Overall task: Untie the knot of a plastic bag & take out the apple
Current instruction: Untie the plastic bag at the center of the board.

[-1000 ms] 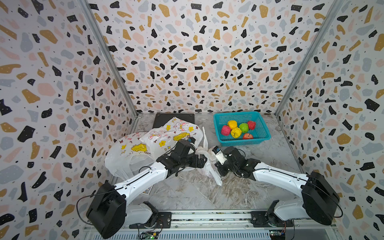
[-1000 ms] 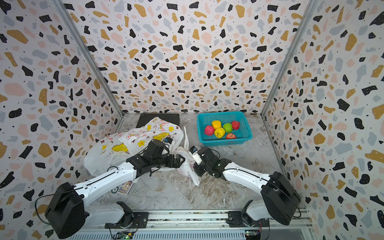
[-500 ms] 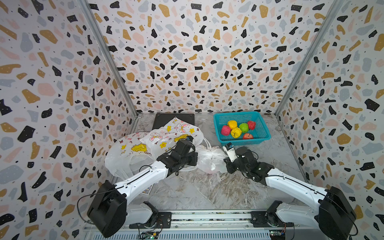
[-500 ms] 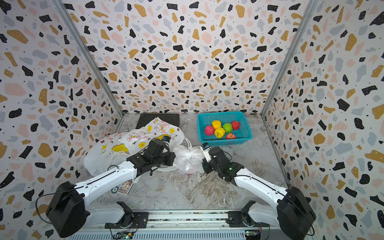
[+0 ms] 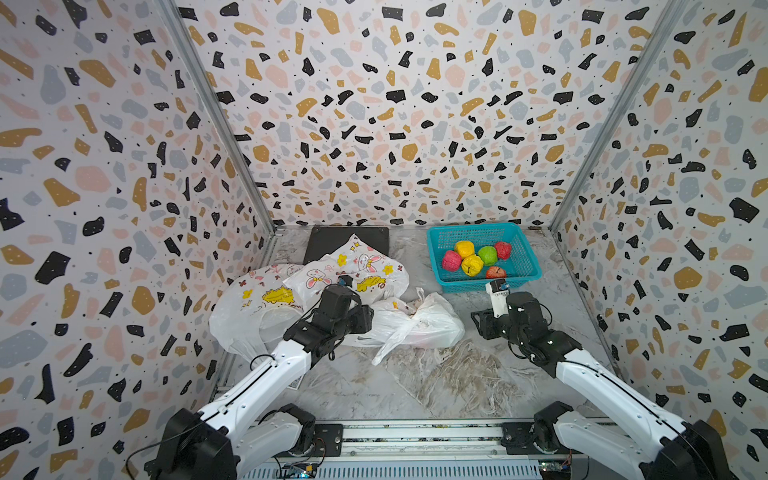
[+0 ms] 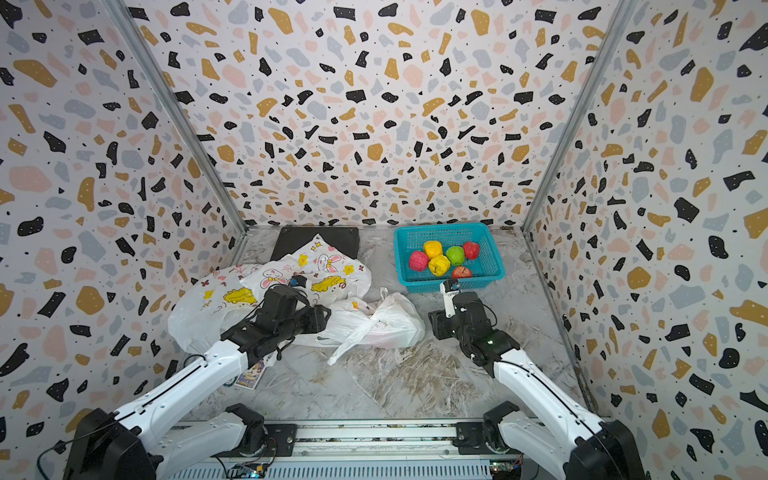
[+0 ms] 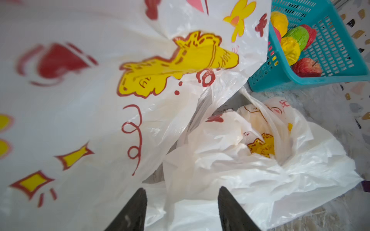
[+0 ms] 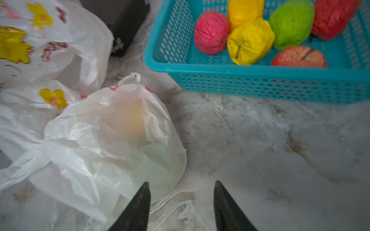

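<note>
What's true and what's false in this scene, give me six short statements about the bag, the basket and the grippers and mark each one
1. The teal basket holds six pieces of fruit. True.
2. The right gripper is clamped on the white bag. False: its jaws stand apart, empty, beside the bag.
3. In both top views the white bag lies on the table between the two grippers. True.
4. The basket stands on the left arm's side. False: it stands at the back on the right arm's side.
5. The left gripper is shut. False: its jaws stand apart over bag plastic.
6. A yellowish shape shows through the white bag. True.
</note>
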Controlling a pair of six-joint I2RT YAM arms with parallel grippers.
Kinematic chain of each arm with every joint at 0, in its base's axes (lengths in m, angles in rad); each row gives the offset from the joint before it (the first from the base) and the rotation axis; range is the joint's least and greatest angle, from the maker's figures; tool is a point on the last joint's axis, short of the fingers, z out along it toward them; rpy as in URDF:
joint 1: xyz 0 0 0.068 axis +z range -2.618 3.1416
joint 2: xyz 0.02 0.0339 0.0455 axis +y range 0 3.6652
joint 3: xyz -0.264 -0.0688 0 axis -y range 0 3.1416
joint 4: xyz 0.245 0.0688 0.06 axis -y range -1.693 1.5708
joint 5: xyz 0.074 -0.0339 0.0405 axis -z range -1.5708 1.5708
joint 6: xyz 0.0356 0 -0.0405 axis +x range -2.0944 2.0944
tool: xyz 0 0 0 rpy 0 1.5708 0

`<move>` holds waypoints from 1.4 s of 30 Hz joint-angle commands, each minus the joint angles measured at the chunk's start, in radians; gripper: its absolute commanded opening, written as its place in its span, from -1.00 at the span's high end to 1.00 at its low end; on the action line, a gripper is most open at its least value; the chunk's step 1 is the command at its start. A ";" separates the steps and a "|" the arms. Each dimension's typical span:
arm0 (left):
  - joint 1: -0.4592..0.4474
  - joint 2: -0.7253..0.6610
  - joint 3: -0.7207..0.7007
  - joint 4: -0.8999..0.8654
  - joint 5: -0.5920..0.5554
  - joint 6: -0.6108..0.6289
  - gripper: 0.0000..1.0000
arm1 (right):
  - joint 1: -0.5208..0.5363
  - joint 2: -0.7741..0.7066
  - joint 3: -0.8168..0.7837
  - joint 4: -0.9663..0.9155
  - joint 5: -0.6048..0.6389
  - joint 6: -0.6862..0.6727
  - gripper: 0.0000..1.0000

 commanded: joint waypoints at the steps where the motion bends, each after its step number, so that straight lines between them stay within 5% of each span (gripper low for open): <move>1: -0.002 -0.065 0.050 0.014 0.019 0.089 -0.41 | 0.054 -0.044 0.015 0.032 -0.121 -0.099 -0.24; 5: -0.011 -0.012 0.066 0.045 0.169 0.143 -0.61 | 0.099 0.077 0.083 0.044 -0.233 -0.198 -0.40; 8: -0.058 0.077 0.081 0.022 0.172 0.168 -0.84 | 0.137 0.199 0.143 0.028 -0.225 -0.277 -0.51; 13: -0.073 0.208 0.071 0.089 0.181 0.181 -0.97 | 0.194 0.373 0.239 0.005 -0.060 -0.344 -0.53; 15: -0.074 0.238 0.074 0.089 0.192 0.186 -0.90 | 0.198 0.424 0.282 -0.033 -0.012 -0.349 -0.40; 17: -0.074 0.252 0.073 0.130 0.205 0.189 -0.62 | 0.198 0.446 0.292 -0.031 0.014 -0.348 -0.11; 20: -0.074 0.267 0.070 0.140 0.218 0.195 0.31 | 0.198 0.438 0.283 -0.004 0.061 -0.319 0.67; 21: -0.074 0.266 0.071 0.139 0.211 0.192 0.61 | 0.198 0.428 0.276 0.007 0.079 -0.304 0.83; 24: -0.074 0.237 0.068 0.120 0.185 0.196 1.00 | 0.192 0.380 0.249 0.039 0.098 -0.265 0.99; 34: -0.013 0.055 0.004 0.063 0.051 0.103 1.00 | 0.025 0.246 0.062 0.263 -0.100 -0.050 1.00; 39: -0.015 -0.025 -0.008 0.139 0.120 0.072 1.00 | 0.012 0.213 0.021 0.322 -0.113 0.025 1.00; 41: -0.027 -0.020 -0.004 0.179 0.176 0.101 0.14 | 0.013 0.205 0.010 0.352 -0.157 0.014 1.00; 42: -0.038 -0.003 0.007 0.184 0.208 0.133 -0.04 | 0.012 0.207 0.011 0.363 -0.187 0.010 1.00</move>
